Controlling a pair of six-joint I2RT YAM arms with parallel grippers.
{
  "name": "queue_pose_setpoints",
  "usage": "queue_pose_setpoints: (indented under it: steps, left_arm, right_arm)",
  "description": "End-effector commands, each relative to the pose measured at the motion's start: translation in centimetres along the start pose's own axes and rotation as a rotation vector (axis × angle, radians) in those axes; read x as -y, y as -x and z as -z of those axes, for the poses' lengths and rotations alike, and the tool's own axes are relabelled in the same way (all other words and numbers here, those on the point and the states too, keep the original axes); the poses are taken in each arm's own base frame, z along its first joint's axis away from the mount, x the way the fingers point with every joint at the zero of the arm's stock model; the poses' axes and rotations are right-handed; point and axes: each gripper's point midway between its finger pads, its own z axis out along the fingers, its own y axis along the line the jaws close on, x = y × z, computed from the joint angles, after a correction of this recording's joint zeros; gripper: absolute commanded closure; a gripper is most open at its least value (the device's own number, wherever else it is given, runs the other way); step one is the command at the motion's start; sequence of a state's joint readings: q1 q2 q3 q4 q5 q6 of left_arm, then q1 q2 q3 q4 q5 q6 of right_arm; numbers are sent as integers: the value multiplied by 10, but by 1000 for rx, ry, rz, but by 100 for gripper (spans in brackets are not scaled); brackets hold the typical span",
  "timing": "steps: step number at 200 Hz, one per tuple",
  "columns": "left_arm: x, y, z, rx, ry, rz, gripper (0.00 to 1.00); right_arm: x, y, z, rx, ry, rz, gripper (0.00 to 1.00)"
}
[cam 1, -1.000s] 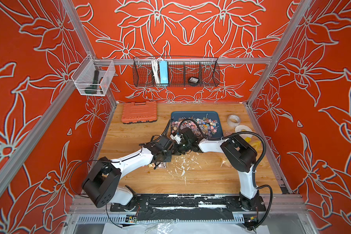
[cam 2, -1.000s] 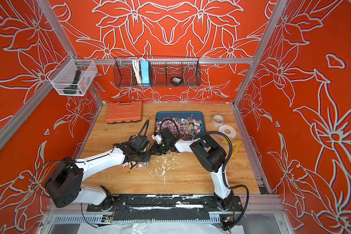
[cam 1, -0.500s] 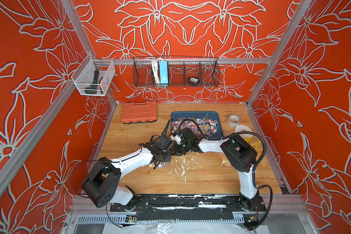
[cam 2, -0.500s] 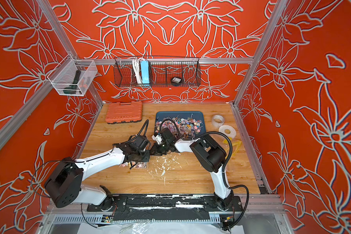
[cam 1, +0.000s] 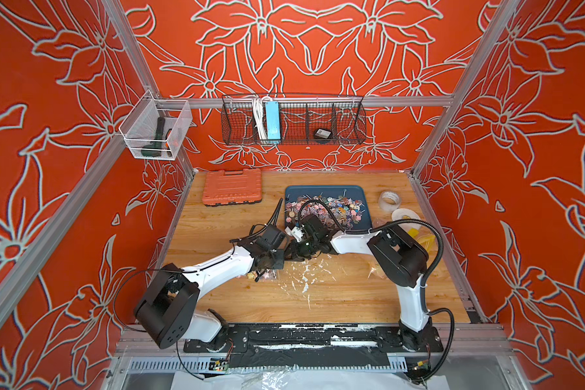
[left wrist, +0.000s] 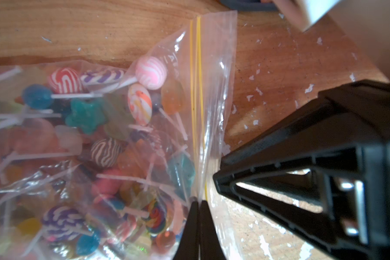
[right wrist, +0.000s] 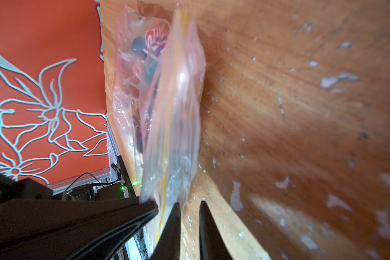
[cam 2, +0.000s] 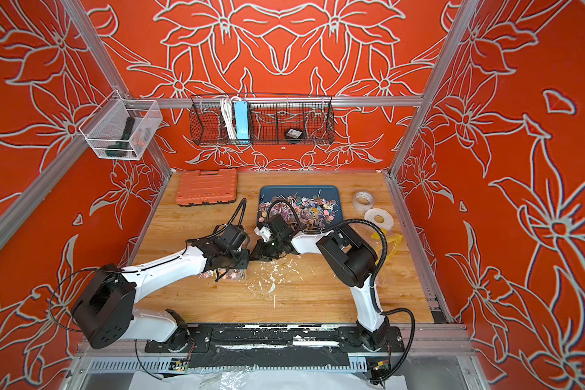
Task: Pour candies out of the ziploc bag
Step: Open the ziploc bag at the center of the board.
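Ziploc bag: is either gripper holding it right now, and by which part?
The left gripper pinches the ziploc bag at its yellow zip strip; the right gripper stands slightly open beside the bag's mouth, gripping nothing.

A robotics lab: one enclosed test cell around a work table.

Aluminium frame posts (cam 1: 139,67) hold orange-red walls (cam 1: 318,50) printed with white flowers on three sides, and between them lies a wooden table (cam 1: 335,297) with flecks of white on its surface. Two white-and-black robot arms, the left arm (cam 1: 217,266) and the right arm (cam 1: 348,243), stand on a black base plate (cam 1: 267,337) along the near edge, with cables running from them. On the back rail hangs a wire basket (cam 1: 348,121) holding a blue power strip (cam 1: 272,120); a clear bin (cam 1: 183,121) hangs at the corner. An orange tool case (cam 1: 232,186), two tape rolls (cam 1: 389,200) and a blue tray (cam 1: 318,190) of candies (cam 1: 325,211) lie on the table.
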State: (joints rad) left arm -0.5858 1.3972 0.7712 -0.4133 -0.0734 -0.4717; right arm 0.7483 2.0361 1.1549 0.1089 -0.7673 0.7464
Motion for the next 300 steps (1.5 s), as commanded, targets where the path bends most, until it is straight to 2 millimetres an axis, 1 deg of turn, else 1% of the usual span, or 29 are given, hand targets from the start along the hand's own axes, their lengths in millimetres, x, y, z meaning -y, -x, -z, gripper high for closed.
queue_pose_setpoints:
  steps: [1, 60, 128, 160, 247, 300]
  left_arm:
    - [-2, 3, 2, 17, 0, 3, 100]
    - [-2, 0, 0, 6, -4, -2, 100]
    - [0, 0, 0, 6, -17, 0, 100]
    - [-1, 0, 0, 8, -15, 0, 100]
    - [-8, 0, 1, 6, 31, 1, 100]
    - [-9, 1, 1, 3, 34, 3, 100]
  right_arm:
    - [-24, 9, 9, 22, 31, 33, 82]
    - [-32, 13, 11, 30, 42, 41, 81]
    - [-27, 17, 2, 19, 33, 28, 81]
    - [-23, 15, -3, 8, 24, 21, 82]
    - [-13, 8, -3, -1, 0, 13, 84]
    - [-13, 7, -3, -5, 2, 15, 85]
